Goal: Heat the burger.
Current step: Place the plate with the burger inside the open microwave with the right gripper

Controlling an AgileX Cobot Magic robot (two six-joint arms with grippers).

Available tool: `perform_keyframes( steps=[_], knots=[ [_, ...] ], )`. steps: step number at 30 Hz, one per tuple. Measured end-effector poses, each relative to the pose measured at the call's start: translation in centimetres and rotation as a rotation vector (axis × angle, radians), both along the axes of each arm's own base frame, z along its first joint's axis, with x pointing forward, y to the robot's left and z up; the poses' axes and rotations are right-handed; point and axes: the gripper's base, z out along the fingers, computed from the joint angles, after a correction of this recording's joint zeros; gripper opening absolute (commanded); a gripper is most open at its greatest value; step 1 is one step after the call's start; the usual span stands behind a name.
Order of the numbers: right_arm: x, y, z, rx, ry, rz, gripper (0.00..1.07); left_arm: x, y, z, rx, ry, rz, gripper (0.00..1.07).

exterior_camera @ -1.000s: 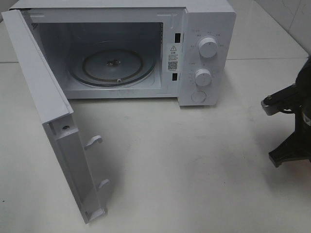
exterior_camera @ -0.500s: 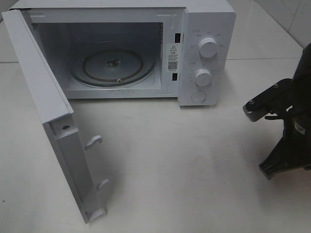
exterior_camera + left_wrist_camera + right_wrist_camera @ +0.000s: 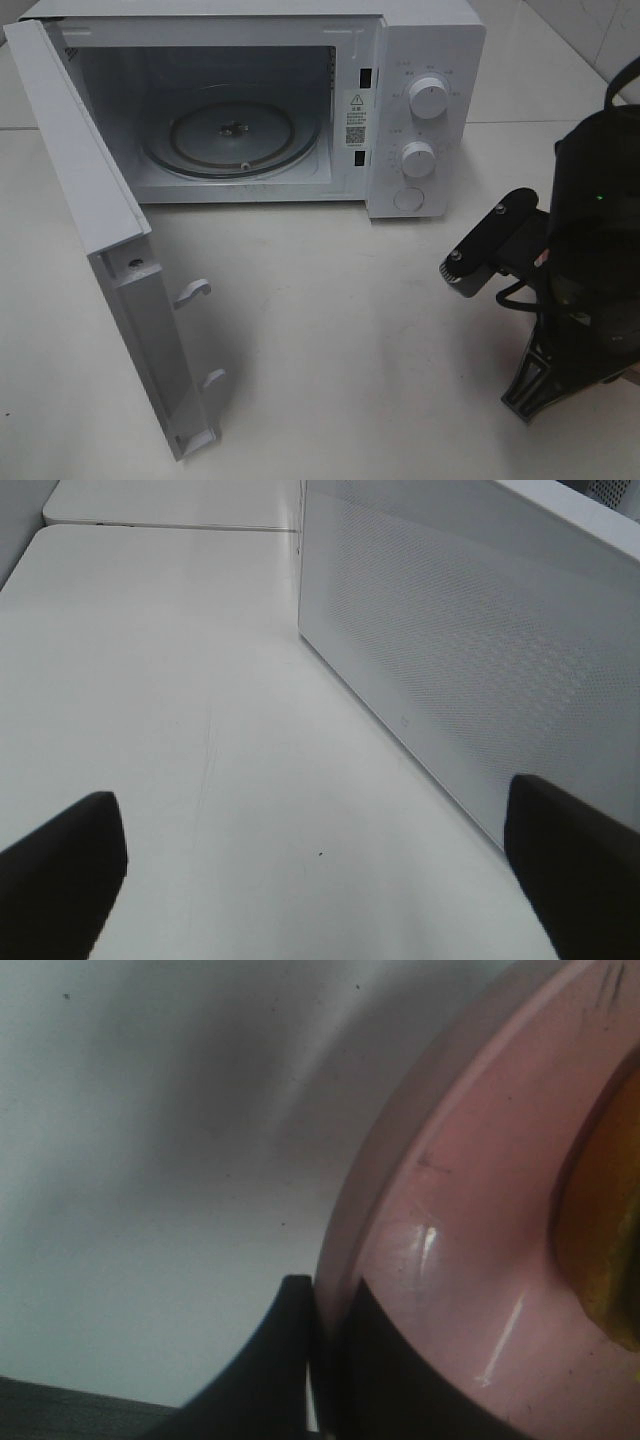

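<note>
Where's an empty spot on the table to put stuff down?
The widest bare patch of table lies between the open door, the microwave front and the right arm. The glass turntable inside is bare too. It is crowded at the right edge, where the right hand grips the pink plate with the burger.

right hand (image 3: 322, 1332) moved in, nearer open door

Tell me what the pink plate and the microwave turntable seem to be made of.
The pink plate: glazed ceramic or hard plastic, I can't tell which; smooth, glossy, bright streak reflections, fine scuffs. The turntable: likely clear glass; the hub shows through it, rim glints.
</note>
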Motion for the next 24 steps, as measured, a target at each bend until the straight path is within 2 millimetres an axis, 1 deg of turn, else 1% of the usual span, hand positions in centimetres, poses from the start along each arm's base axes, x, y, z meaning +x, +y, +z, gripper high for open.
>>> perform_keyframes(
  steps=[6, 7, 10, 11, 13, 14, 15, 17, 20, 24],
  knots=[
    [-1.0, 1.1, 0.0, -0.014, 0.004, 0.064, 0.00, 0.0, 0.0, 0.0, 0.000, 0.000, 0.000, 0.98],
    [-1.4, 1.6, 0.0, -0.015, 0.005, 0.097, 0.00, 0.0, 0.0, 0.0, 0.000, 0.000, 0.000, 0.98],
    [-1.8, 2.1, 0.0, -0.015, 0.004, 0.126, 0.00, 0.0, 0.0, 0.0, 0.000, 0.000, 0.000, 0.98],
    [-2.4, 2.6, 0.0, -0.016, 0.004, 0.161, 0.00, 0.0, 0.0, 0.0, 0.000, 0.000, 0.000, 0.98],
    [-2.6, 2.8, 0.0, -0.016, 0.004, 0.174, 0.00, 0.0, 0.0, 0.0, 0.000, 0.000, 0.000, 0.98],
    [-3.0, 3.3, 0.0, -0.017, 0.006, 0.209, 0.00, 0.0, 0.0, 0.0, 0.000, 0.000, 0.000, 0.98],
    [-3.0, 3.3, 0.0, -0.017, 0.006, 0.209, 0.00, 0.0, 0.0, 0.0, 0.000, 0.000, 0.000, 0.98],
    [-3.9, 4.0, 0.1, -0.030, 0.018, 0.288, 0.00, 0.0, 0.0, 0.0, 0.000, 0.000, 0.000, 0.98],
    [-4.1, 4.1, 0.1, -0.032, 0.021, 0.304, 0.00, 0.0, 0.0, 0.0, 0.000, 0.000, 0.000, 0.98],
    [-5.0, 4.9, 0.1, -0.043, 0.020, 0.382, 0.00, 0.0, 0.0, 0.0, 0.000, 0.000, 0.000, 0.98]
  ],
)
